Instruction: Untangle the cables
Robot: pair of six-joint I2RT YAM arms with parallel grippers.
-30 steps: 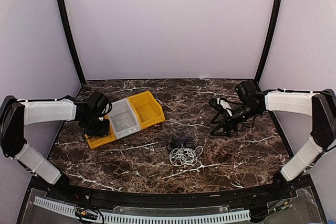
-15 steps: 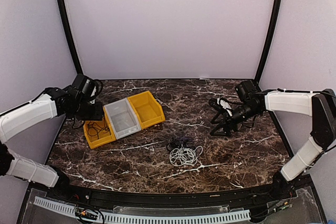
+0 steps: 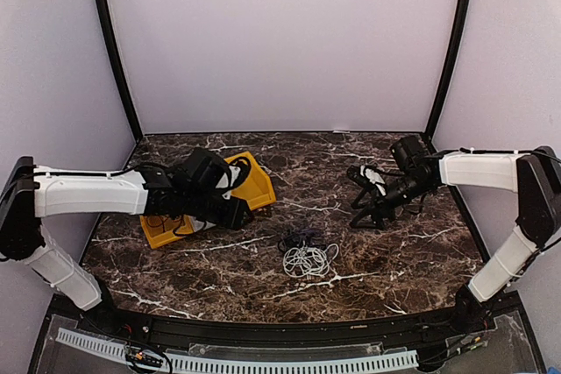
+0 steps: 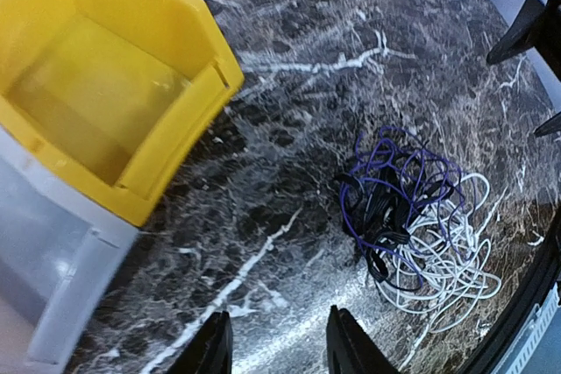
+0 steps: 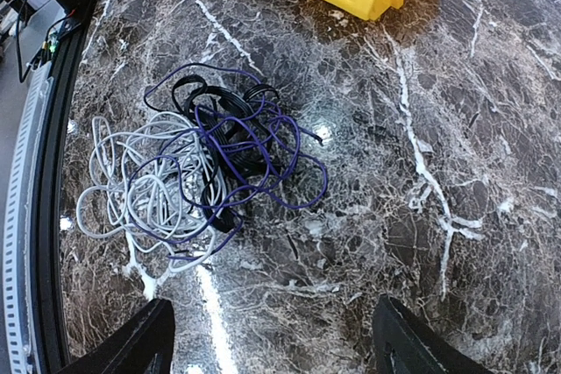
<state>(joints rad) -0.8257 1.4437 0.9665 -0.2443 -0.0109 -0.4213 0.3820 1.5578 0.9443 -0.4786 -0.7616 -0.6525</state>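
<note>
Dark marbled worktop [image 3: 412, 251], pale walls behind.

Item: the cables [image 3: 305, 251], one small tangle (purple, black and white cords looped through one another) lying near the worktop's middle, apart from the yellow bin [image 3: 254, 183].

Left gripper [image 4: 279, 348]: jaws parted, empty, hovering over the worktop between bin and tangle.

Right gripper [image 5: 273, 321]: jaws wide, empty, poised off to the tangle's right.

Handling note: the step looks like a return for the next cable. Best to pinch one outer loop (the white strands at the edge look freest) while the other gripper pins the rest, then draw apart slowly so no knot tightens.
</note>
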